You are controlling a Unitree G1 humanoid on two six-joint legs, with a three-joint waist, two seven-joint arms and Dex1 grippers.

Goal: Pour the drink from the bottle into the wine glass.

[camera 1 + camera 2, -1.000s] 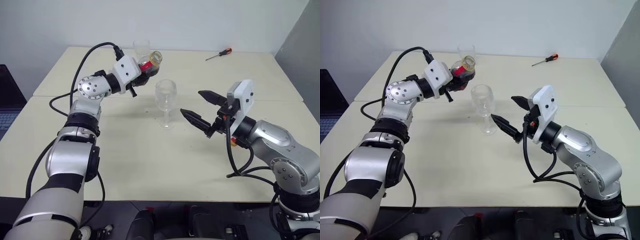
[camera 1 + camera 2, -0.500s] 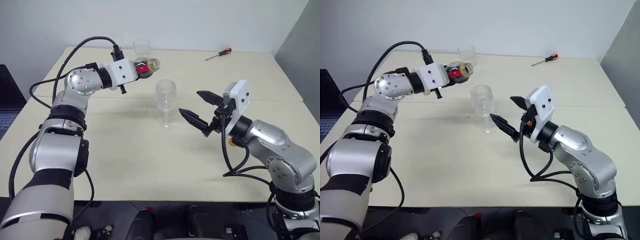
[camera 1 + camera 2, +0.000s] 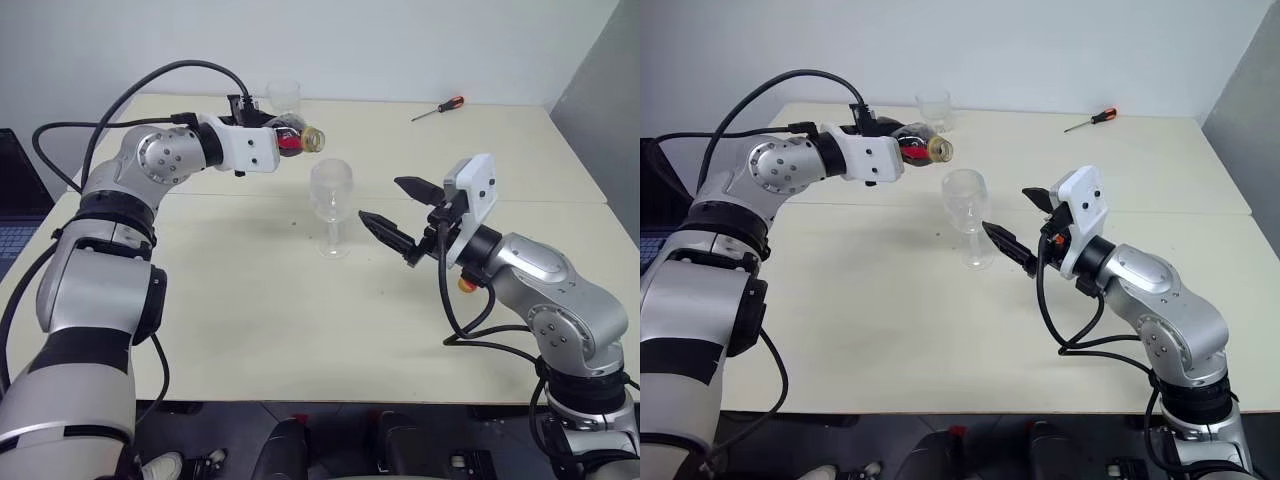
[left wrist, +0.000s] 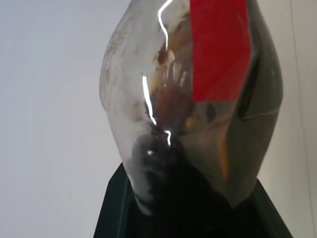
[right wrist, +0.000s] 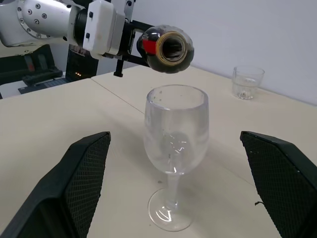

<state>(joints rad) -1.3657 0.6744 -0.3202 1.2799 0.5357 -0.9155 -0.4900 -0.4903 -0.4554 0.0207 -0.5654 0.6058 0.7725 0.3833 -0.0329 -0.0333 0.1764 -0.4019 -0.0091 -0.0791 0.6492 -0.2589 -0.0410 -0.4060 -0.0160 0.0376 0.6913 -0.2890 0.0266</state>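
Left hand (image 3: pixel 272 132) clamped on bottle (image 3: pixel 294 138), tipped near level at eleven o'clock above wine glass (image 3: pixel 331 205) on tabletop (image 3: pixel 250 300); right hand (image 3: pixel 398 212) agape at three o'clock; light, slick plastic, best held at body; glass fragile, top-heavy.

Silver, rounded arm shells with black joint bands and small screws at the joints. White box housings at both wrists. Black cables looping along each arm. Left gripper (image 3: pixel 283 136) and right gripper (image 3: pixel 392 212) with black fingers, pads mesh-textured.
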